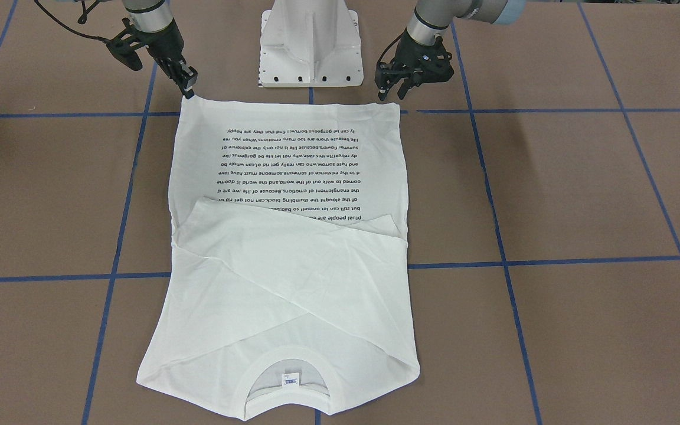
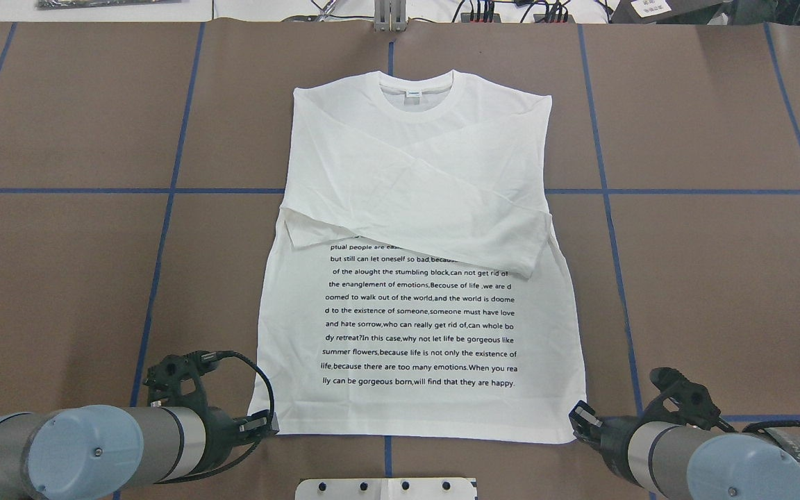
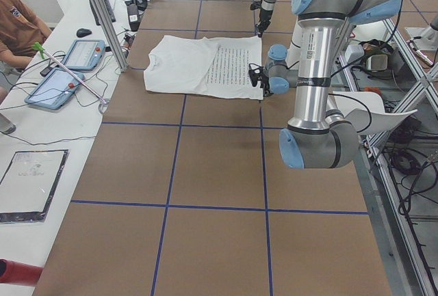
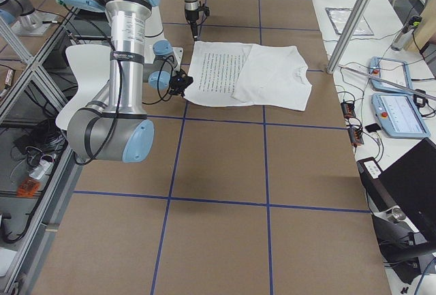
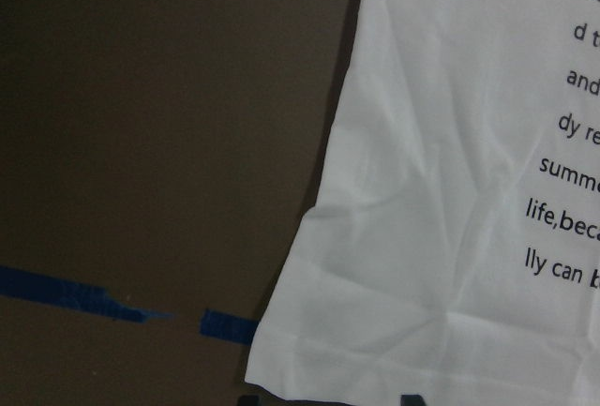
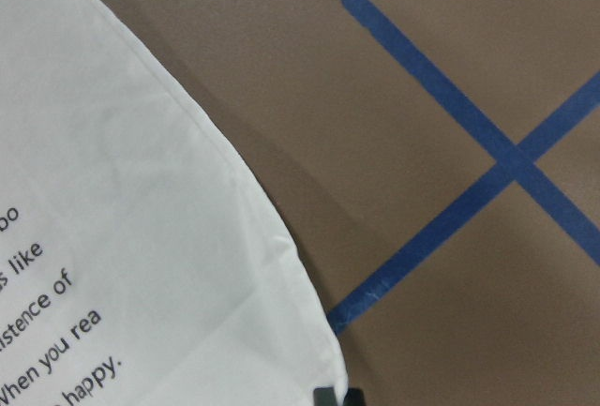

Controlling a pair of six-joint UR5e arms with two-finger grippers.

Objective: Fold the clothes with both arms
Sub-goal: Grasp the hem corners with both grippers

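Apparent step is the hem grasp: the T-shirt (image 2: 414, 208) lies flat, one hem corner just ahead of the left gripper; the left gripper (image 1: 392, 92) is spread and empty, the right gripper (image 1: 188, 90) is closed and pinching its corner; next, the left should pinch its corner too.

You are looking at two arms built alike: the left arm (image 2: 164, 437) and the right arm (image 2: 657, 444) are silver-grey tubes with rounded light-blue joint caps, each cap with a small dark screw at its centre. A black cable loops past each wrist, ending in the black left gripper (image 1: 391, 94) and right gripper (image 1: 189, 90). In the side views, the near arm's tube carries a small white label with black print. The white pedestal base (image 1: 310, 47) has a row of dark holes.
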